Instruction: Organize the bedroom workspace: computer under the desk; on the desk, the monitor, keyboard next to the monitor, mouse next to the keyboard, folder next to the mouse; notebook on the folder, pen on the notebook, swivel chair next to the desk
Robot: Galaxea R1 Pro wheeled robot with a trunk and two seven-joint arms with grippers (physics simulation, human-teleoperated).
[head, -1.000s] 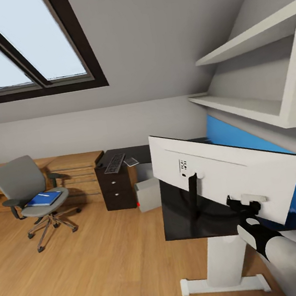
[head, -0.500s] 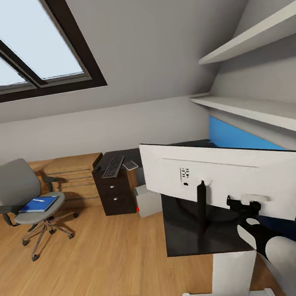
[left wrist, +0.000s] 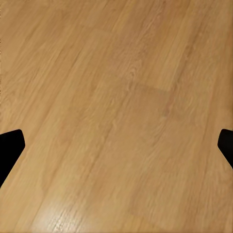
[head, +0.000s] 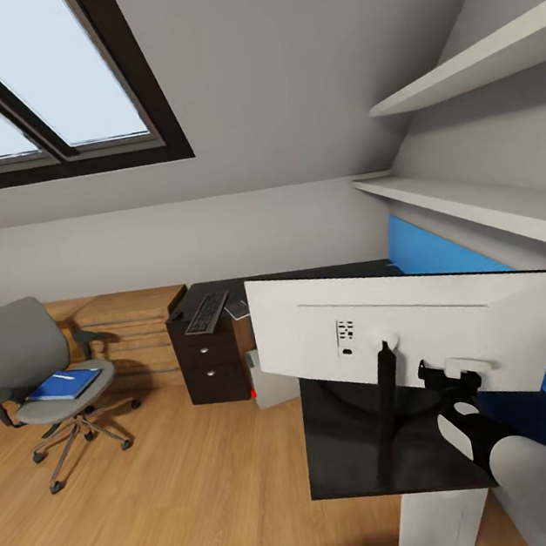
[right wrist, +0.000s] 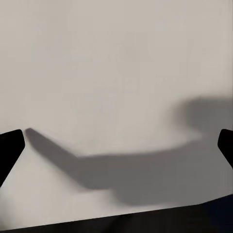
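Monitor: lower right of frame, on the counter (white back toward you). Your right gripper sits at its lower edge, jaws' state unclear; left gripper jaws spread over floor.

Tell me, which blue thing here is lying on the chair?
The folder, a small flat blue rectangle on the swivel chair seat. The other blue thing is the large wall panel behind the monitor.

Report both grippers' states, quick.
Left gripper: open, empty, over the wooden floor.
Right gripper: open, against the monitor back.
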